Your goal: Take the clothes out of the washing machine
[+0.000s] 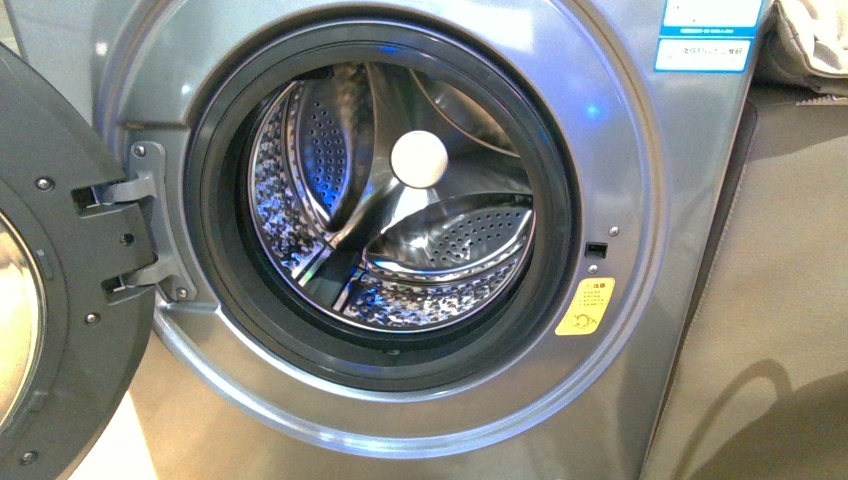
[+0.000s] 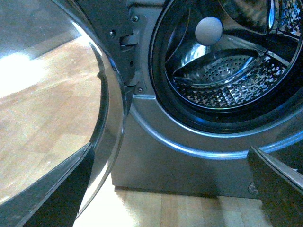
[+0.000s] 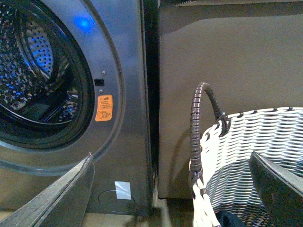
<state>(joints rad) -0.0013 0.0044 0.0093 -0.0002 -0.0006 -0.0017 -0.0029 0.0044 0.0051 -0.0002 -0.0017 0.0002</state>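
Observation:
The grey washing machine [image 1: 620,180] fills the front view, and its door [image 1: 40,300] is swung open to the left. No fabric shows in its perforated steel drum [image 1: 400,230], only a white round disc [image 1: 419,158] at the back. A small dark navy patch, apparently the clothes [image 3: 228,221], lies at the bottom of the woven basket [image 3: 255,142]. My left gripper [image 2: 163,198] is open, low in front of the machine [image 2: 189,161] and beside the open door [image 2: 111,109]. My right gripper [image 3: 165,198] is open, and one of its fingers [image 3: 279,189] is over the basket. Neither arm shows in the front view.
The grey-white basket stands to the right of the machine, with a dark looped handle [image 3: 195,118]. A brown panel [image 1: 780,300] flanks the machine, and beige cloth [image 1: 810,40] lies on top. The floor below is light wood [image 2: 42,104]. An orange-yellow sticker [image 1: 585,306] marks the front.

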